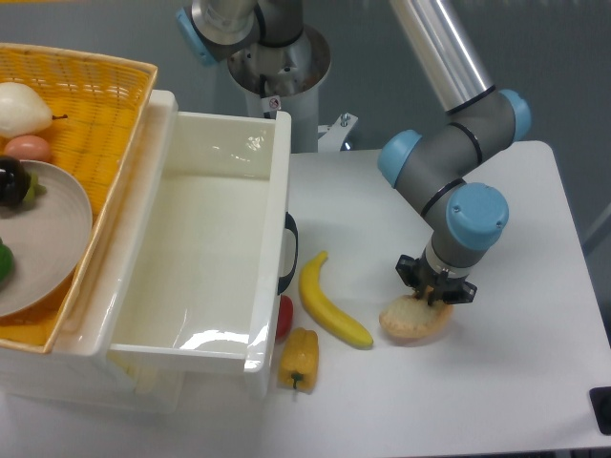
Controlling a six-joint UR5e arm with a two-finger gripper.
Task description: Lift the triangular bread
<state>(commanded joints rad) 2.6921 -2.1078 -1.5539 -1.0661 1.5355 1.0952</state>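
Where wrist bends down, hand atop triangular bread.

White table: bread, banana, pepper, tub

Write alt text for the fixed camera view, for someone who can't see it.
A robot arm's gripper is lowered onto the triangular bread on a white table. To the left lie a banana and a yellow pepper beside a white bin.
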